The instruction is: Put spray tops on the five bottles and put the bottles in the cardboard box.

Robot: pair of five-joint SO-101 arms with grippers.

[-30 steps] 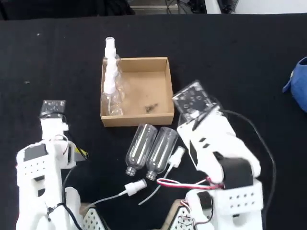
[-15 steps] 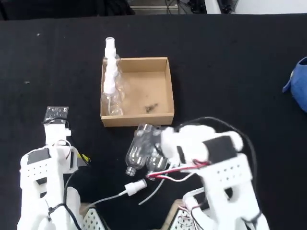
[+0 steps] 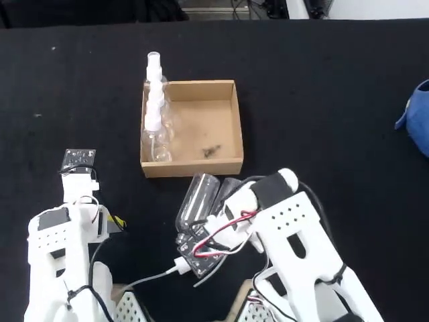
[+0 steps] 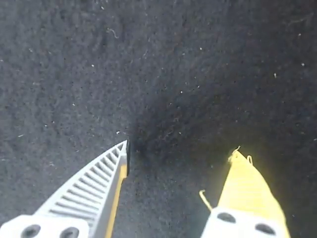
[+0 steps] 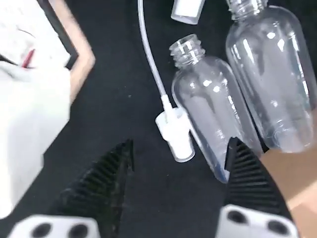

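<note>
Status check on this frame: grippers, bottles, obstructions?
Both open: left gripper over the table, right gripper above a loose spray top. Two uncapped bottles lie outside the cardboard box. One bottle close beside that top.

Glossy clear plastic bottles (image 5: 213, 114), matt cardboard box (image 3: 191, 168), lint-flecked black cloth (image 4: 148, 59), smooth white plastic spray top (image 5: 176, 136)

Open cardboard box (image 3: 208, 124) holding three capped bottles (image 3: 155, 144), two uncapped bottles (image 5: 213, 114) lying beside loose spray tops (image 5: 176, 136)

Parted tool (image 5: 181, 143) over spray top (image 5: 175, 135)
</note>
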